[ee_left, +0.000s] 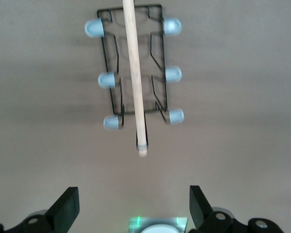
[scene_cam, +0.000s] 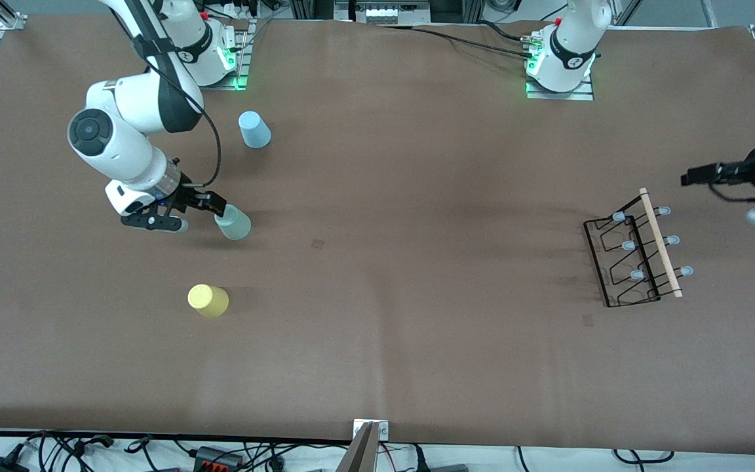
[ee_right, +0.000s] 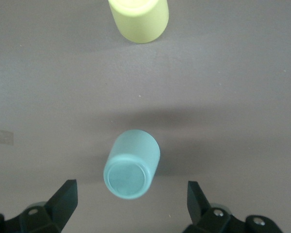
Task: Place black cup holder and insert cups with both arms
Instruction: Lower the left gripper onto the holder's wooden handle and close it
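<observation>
The right gripper (ee_right: pixel 128 204), fingers spread, hangs over the upturned mint green cup (scene_cam: pixel 233 222) between the light blue cup (scene_cam: pixel 254 129) and yellow cup (scene_cam: pixel 208 301); it should centre before closing. The left gripper (ee_left: pixel 133 208), released, moves high above the table near the black cup holder (scene_cam: pixel 639 252) at its table end.

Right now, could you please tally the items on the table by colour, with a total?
Pale mint green cup: 1
Yellow cup: 1
Light blue cup: 1
Black cup holder: 1
Total: 4
</observation>
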Robot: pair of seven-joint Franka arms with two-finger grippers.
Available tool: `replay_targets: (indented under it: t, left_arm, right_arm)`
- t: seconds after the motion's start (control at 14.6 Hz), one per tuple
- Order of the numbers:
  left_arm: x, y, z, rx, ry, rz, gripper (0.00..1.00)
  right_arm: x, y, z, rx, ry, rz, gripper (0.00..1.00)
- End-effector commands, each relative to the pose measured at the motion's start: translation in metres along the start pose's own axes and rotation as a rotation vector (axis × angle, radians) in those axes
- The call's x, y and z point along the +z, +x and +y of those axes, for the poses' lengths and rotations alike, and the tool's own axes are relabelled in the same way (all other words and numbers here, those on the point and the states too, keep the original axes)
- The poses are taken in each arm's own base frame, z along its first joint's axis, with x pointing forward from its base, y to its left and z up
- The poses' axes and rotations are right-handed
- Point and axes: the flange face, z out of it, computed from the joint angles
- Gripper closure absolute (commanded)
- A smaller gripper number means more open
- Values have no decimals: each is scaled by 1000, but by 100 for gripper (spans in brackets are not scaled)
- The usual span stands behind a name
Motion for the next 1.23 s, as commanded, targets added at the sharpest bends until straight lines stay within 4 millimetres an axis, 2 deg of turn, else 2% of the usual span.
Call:
replay_targets:
  t: [0.0, 0.14, 0.21, 0.27, 0.34, 0.55, 0.62, 0.75, 0.89, 0.96, 1.09, 1.16]
  left_arm:
    - [46, 23, 8, -14, 41, 65, 0]
    - [80, 29, 8, -24, 49, 111, 1]
    - [89, 29, 10, -30, 51, 125, 2]
    - [93, 30, 10, -31, 52, 131, 6]
    - [99, 30, 11, -31, 52, 123, 16]
    - [110, 40, 8, -54, 52, 130, 34]
    - [113, 41, 9, -54, 52, 125, 43]
    - [124, 47, 7, -54, 53, 125, 46]
    - [124, 49, 7, -53, 54, 134, 48]
    - [125, 48, 7, -53, 54, 133, 53]
    - [126, 49, 7, -50, 54, 130, 78]
    - [125, 49, 7, -47, 54, 131, 86]
  right_arm:
    - [14, 5, 5, 26, 7, 12, 0]
    - [23, 6, 6, 29, 5, 9, 0]
    - [26, 6, 6, 31, 2, 3, 0]
    - [31, 5, 6, 39, 1, -1, 0]
    - [33, 6, 4, 48, 1, 3, 0]
    - [38, 5, 1, 51, 1, 3, 0]
    - [42, 4, 0, 48, 0, 3, 0]
    - [49, 4, -3, 47, 0, 3, 0]
    - [53, 3, -3, 73, -2, -4, 0]
    - [54, 2, -5, 70, -2, -5, 0]
    - [58, 1, -6, 69, -4, -10, 0]
    - [59, 1, -6, 74, -6, -13, 0]
